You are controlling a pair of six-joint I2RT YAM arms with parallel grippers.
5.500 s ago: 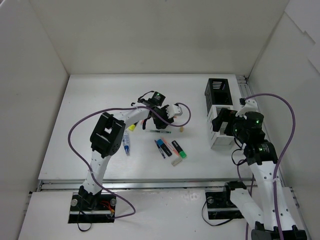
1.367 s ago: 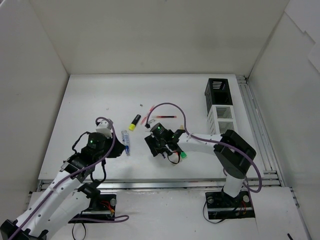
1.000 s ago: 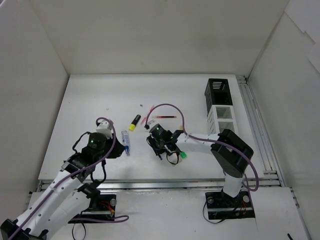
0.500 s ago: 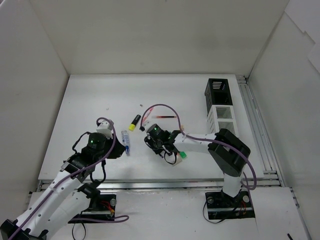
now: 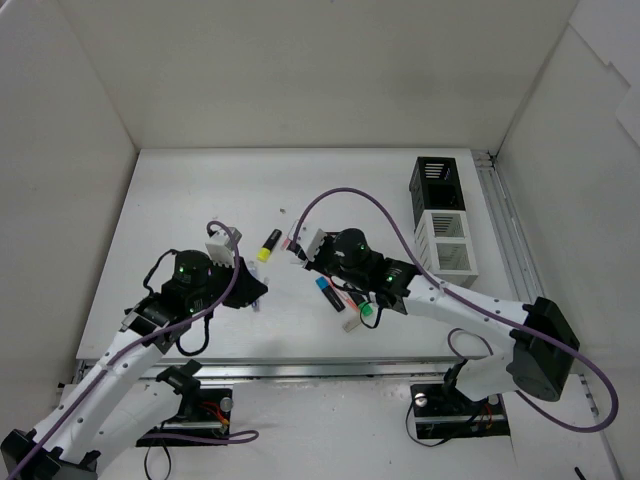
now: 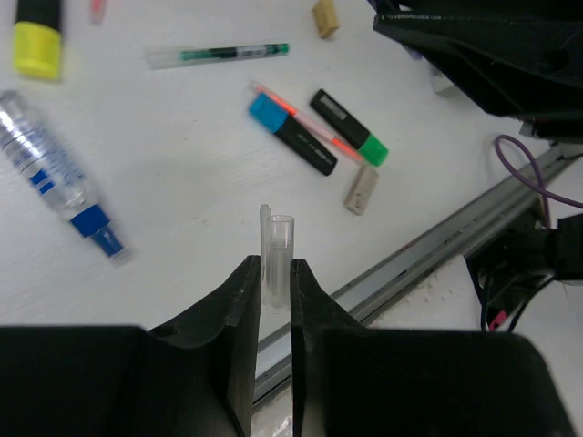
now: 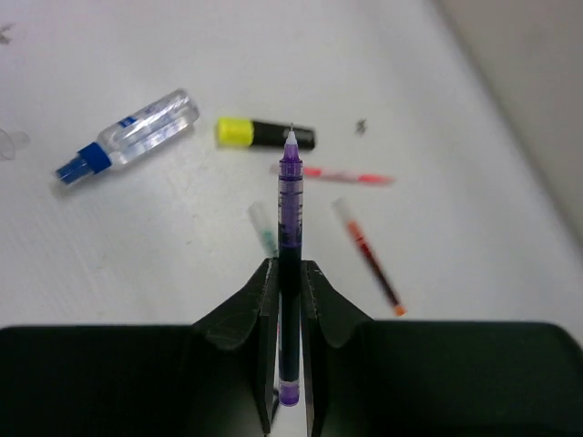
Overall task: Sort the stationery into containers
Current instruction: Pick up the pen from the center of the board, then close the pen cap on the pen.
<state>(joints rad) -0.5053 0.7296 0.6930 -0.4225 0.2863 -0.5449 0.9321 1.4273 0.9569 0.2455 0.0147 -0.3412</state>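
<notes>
Right gripper (image 7: 290,273): clenched on a purple pen (image 7: 290,196), tip pointing away from the wrist, carried above the table (image 5: 180,200). Half a second ago it was down among the highlighters. It is now up and clear of them, elbow swung out to the right. The blue highlighter (image 6: 290,135) is uncovered by the move.

Left gripper (image 6: 271,278): pinching a clear cap (image 6: 279,241). It has turned toward the middle and now hides most of the tube (image 6: 56,175) in the top view.

Count on the table:
- Stubby highlighters, 3: yellow highlighter (image 7: 264,135), blue, green highlighter (image 6: 348,126).
- Thin orange marker (image 6: 314,126), 1, lying between blue and green.
- Pens, 3: green-ink pen (image 6: 219,54), red pen (image 7: 339,173), darker red pen (image 7: 369,250).
- Erasers, 2: far eraser (image 6: 323,16), near eraser (image 6: 360,188) just beside the green highlighter.
- Tube, 1.
- Boxes, 2: black box (image 5: 437,183) and white box (image 5: 447,243), end to end at the right edge, well apart from the rest.
</notes>
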